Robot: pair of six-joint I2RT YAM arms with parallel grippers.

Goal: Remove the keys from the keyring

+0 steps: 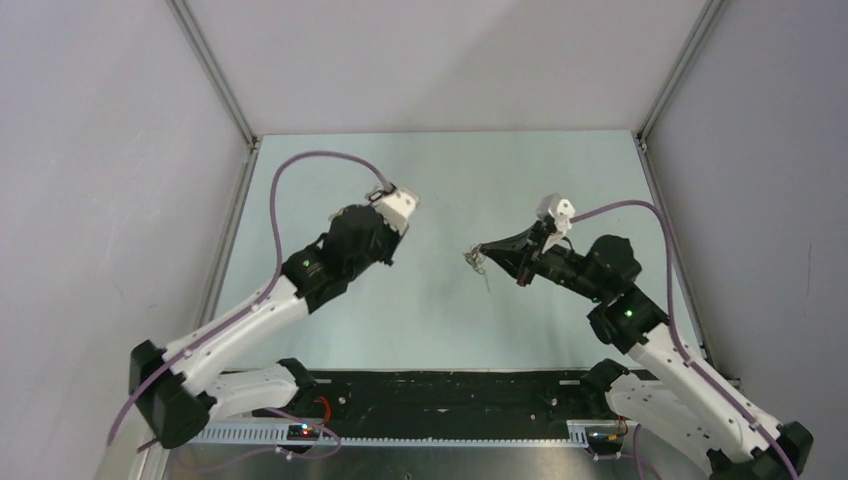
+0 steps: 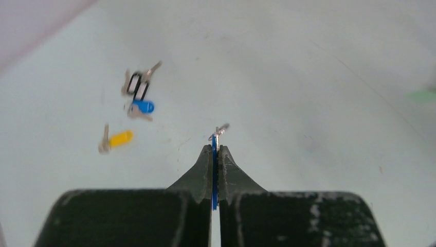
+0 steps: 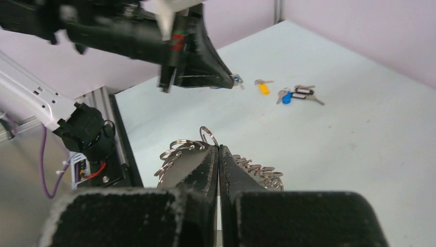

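**Key clear of the ring**

Clamps the right gripper point(image 3: 218, 149) on the keyring point(image 3: 177, 149), a bunch of loops held above the table point(image 3: 360, 154). Pinches a blue key point(image 2: 214, 177) flat in the left gripper point(image 2: 216, 149), well apart. Beyond, leaves a yellow key point(image 2: 121, 138) and other keys lying loose. Next, probably: lay this key down beside them, then return for another.

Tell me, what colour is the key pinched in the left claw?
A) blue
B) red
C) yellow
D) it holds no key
A: a blue key sits edge-on in the shut left claw, while the yellow key lies loose on the table.
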